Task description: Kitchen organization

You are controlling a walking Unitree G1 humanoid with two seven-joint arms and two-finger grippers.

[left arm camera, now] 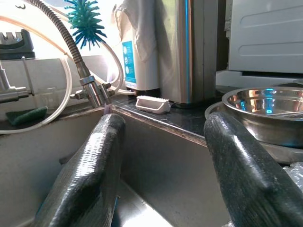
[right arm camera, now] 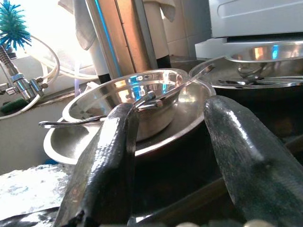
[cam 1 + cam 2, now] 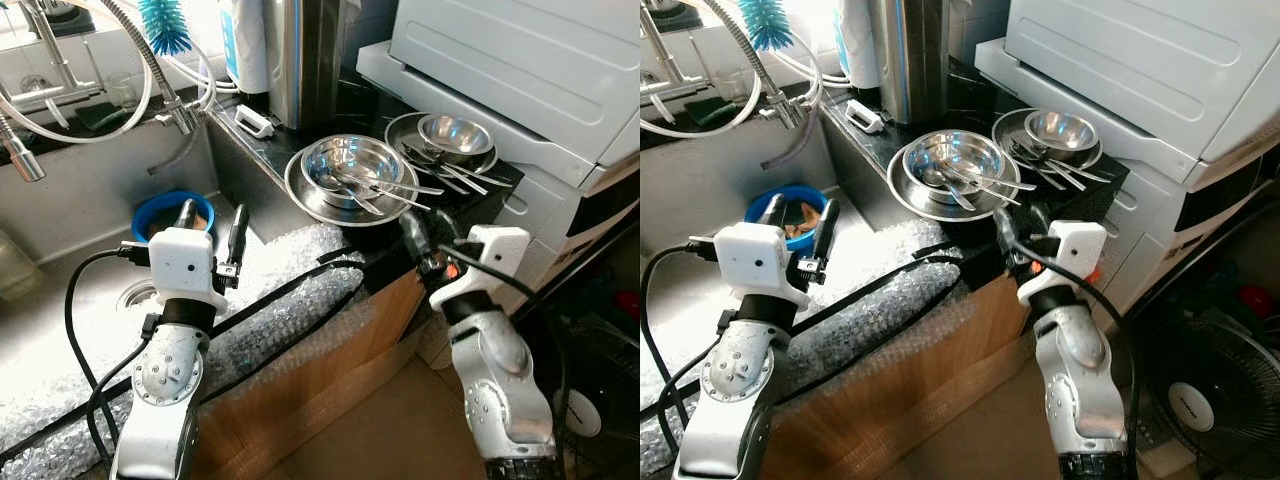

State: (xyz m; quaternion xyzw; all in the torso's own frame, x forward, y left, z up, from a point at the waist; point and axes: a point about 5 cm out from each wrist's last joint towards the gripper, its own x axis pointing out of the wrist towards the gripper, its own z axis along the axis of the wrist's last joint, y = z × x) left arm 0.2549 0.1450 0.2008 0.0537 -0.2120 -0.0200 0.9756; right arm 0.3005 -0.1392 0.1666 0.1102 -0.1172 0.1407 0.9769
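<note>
- Beside the sink (image 3: 90, 190), on the dark surface (image 3: 262, 150), a steel bowl (image 3: 350, 165) holds spoons (image 3: 385, 190); left gripper (image 3: 212, 225) spread.
- Right wrist view: right gripper (image 2: 165, 156) parted, empty, facing the bowl; likely slippery, stiff, best pinched at the rim.

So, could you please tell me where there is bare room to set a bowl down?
Bare patches: the black counter between the small white brush and the near bowl stack; the sink floor left of the blue bowl. Crowded: both steel stacks with cutlery beside the white appliance.
</note>
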